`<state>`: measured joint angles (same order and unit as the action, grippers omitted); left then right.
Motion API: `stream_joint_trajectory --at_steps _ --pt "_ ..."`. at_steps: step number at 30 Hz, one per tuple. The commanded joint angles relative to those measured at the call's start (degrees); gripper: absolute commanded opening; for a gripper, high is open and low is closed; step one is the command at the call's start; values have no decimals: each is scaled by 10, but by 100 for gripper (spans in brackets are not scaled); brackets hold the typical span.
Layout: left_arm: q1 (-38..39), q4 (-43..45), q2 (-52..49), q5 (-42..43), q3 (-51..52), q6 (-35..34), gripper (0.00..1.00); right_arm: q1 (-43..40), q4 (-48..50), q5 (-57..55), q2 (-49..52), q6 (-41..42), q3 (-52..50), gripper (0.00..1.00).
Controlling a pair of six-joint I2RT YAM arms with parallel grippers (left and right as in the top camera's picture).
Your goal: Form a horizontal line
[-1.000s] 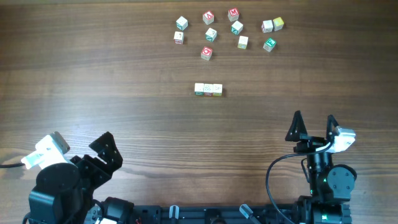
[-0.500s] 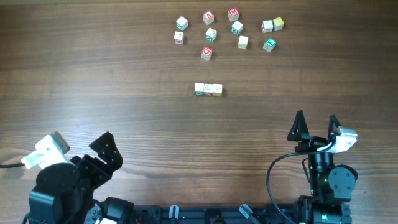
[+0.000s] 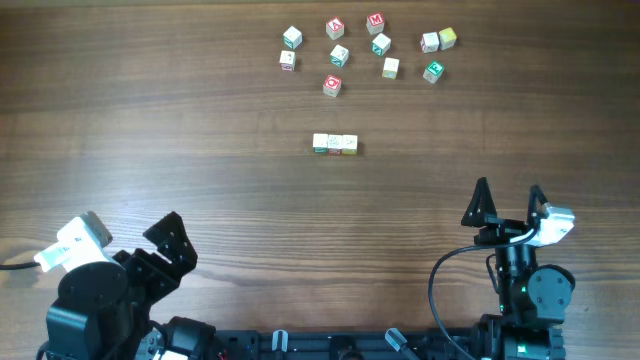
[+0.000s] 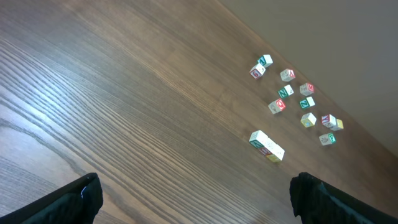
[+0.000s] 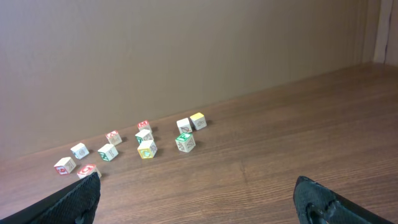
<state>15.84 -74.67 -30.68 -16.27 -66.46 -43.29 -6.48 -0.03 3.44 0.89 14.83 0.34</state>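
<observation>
The horizontal line [image 3: 335,144] is a short row of three whitish letter cubes touching side to side at the table's middle; it also shows in the left wrist view [image 4: 267,145]. It is out of the right wrist view. Several loose letter cubes [image 3: 340,54] lie scattered at the far edge, also seen in the left wrist view [image 4: 292,98] and the right wrist view [image 5: 147,149]. My left gripper [image 3: 160,245] is open and empty at the near left. My right gripper [image 3: 507,203] is open and empty at the near right. Both are far from the cubes.
The wooden table [image 3: 150,130] fills the view. A beige wall [image 5: 186,50] stands behind the table's far edge. The arm bases sit at the near edge.
My right gripper has not moved. The cubes and the left arm have not moved.
</observation>
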Motion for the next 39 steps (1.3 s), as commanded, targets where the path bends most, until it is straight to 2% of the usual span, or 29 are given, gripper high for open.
stream_joint_trajectory --at_steps 1,6,9,12,16,22,26,35,39 --pt "0 1 3 -10 15 5 100 -3 2 9 -7 -11 0 100" --pt "-12 14 10 -36 95 9 100 -3 2 9 -7 -11 0 100" --pt "-12 85 43 -29 158 13 100 -3 2 9 -7 -11 0 100" --pt "-28 190 94 -6 233 91 100 -3 2 9 -7 -12 0 100" --pt "-86 314 178 81 352 195 100 -3 2 9 -7 -11 0 100" --pt "-141 406 261 118 468 207 100 -3 2 9 -7 -11 0 100" --pt "-163 506 305 124 529 269 100 -3 2 9 -7 -11 0 100" --pt "-174 678 305 145 621 346 100 -3 2 9 -7 -11 0 100" --pt "-174 721 305 148 658 372 100 -3 2 9 -7 -11 0 100"
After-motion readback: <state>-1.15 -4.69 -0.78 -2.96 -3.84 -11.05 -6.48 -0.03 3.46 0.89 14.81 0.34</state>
